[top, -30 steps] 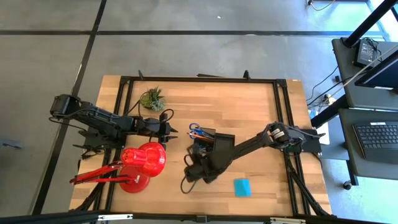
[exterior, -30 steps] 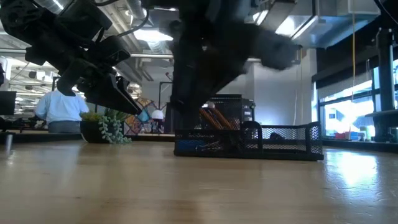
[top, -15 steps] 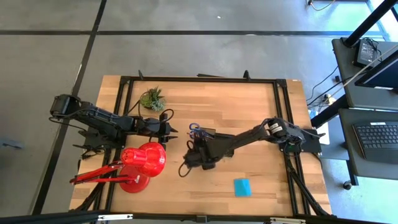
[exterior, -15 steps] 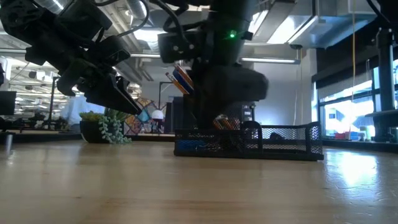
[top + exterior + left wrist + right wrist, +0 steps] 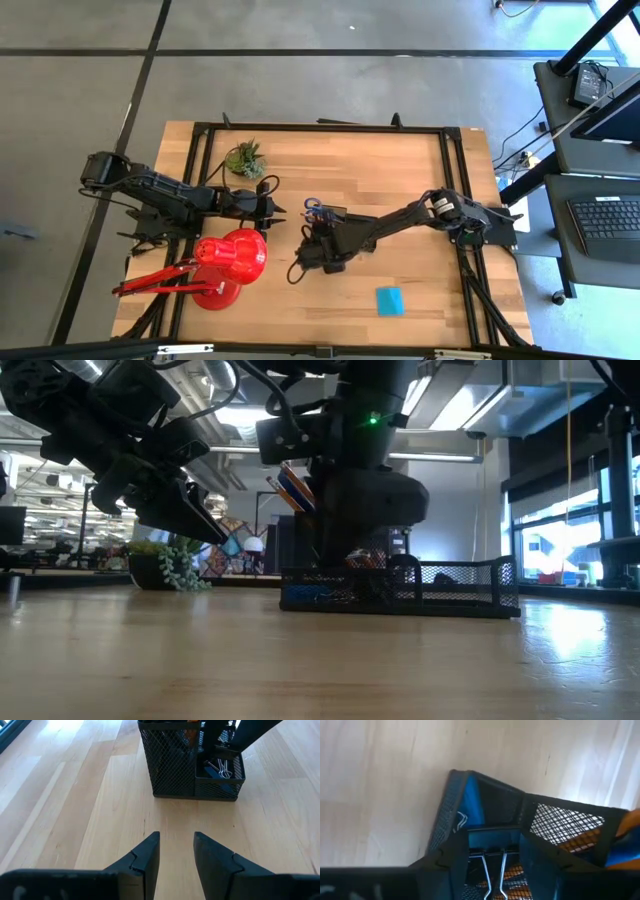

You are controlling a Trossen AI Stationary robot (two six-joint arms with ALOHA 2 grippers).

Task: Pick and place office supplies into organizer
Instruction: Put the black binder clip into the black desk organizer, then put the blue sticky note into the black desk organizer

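Observation:
The organizer (image 5: 330,214), a black mesh tray, stands mid-table; in the left wrist view the organizer (image 5: 172,765) has a tall cup and a low compartment with binder clips (image 5: 220,769) in it. Blue scissor handles (image 5: 312,205) stick up from it. My right gripper (image 5: 494,855) hovers right over the organizer (image 5: 470,800), shut on a black binder clip (image 5: 492,842). Left of the organizer, my left gripper (image 5: 177,851) stands open above bare wood with nothing between its fingers. The cyan note pad (image 5: 389,300) lies flat near the front edge. My right gripper pinches the binder clip's black body (image 5: 492,840) between its two fingers (image 5: 451,862). The fingers slant steeply down from the table's right. The clip's wire handles (image 5: 492,872) point back toward the wrist. The clip hangs clear above the organizer.
A red desk lamp (image 5: 228,262) stands at the front left, close beside my right gripper (image 5: 311,247) and my left gripper (image 5: 278,207). A small green plant (image 5: 245,158) sits at the far left. Bare wood lies to the right of the organizer.
My right gripper has carried the binder clip toward the table's far edge, from in front of the organizer to over it. It has sunk a little and rolled its wrist, then held still. It stays shut on the clip.

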